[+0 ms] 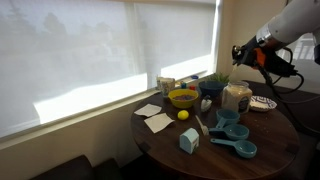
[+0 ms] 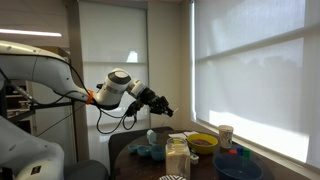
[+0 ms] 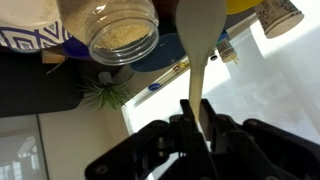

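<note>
The claw (image 3: 197, 125) is clamped on the handle of a pale spoon (image 3: 200, 45), its fingers (image 3: 182, 122) pressed in from both sides. In the wrist view the spoon runs straight out from the claw, with its broad end away from the fingers. The spoon is up in the air, clear of everything.

Beyond it in the same view stands an open jar (image 3: 123, 35) of pale grains, its mouth just beside the spoon's broad end in the picture. A small green plant (image 3: 105, 92) sits below the jar.

In both exterior views the arm hangs well above the round dark worktop (image 1: 165, 150), and the spoon is too small to pick out there. Down on the worktop, a yellow bowl (image 1: 183, 98) has a lemon (image 1: 183, 114) just beside it. White napkins (image 1: 157, 122) lie nearby, and blue measuring cups (image 1: 238, 140) sit next to the jar.
</note>
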### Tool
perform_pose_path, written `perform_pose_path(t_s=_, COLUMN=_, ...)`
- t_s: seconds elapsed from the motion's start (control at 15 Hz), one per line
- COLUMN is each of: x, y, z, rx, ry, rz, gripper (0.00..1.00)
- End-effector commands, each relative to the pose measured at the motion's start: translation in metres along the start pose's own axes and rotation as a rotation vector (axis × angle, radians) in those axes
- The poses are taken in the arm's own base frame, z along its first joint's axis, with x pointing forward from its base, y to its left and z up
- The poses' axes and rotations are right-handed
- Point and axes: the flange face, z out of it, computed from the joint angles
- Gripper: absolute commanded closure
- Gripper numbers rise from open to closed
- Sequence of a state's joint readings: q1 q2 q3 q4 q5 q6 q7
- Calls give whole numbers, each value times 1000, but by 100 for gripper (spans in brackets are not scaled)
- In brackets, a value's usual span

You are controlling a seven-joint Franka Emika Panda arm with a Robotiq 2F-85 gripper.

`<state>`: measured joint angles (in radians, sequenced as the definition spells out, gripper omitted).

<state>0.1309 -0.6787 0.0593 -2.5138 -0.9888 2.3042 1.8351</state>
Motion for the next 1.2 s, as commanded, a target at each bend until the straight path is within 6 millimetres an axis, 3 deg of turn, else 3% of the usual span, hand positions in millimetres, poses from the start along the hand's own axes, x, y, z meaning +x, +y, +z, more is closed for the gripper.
perform_pose_path(t_s=0.0, x=11, y=-4, z=4, rx=-18, ry=12, rz=-25, gripper=97)
perform_pose_path(t_s=0.53, x=48, y=31, z=58, rx=-129, ry=29, rz=-104, gripper=97)
perform_pose_path(t_s=1.13, x=35, y=40, z=106, rx=-185, ry=11, rz=-92, gripper=97)
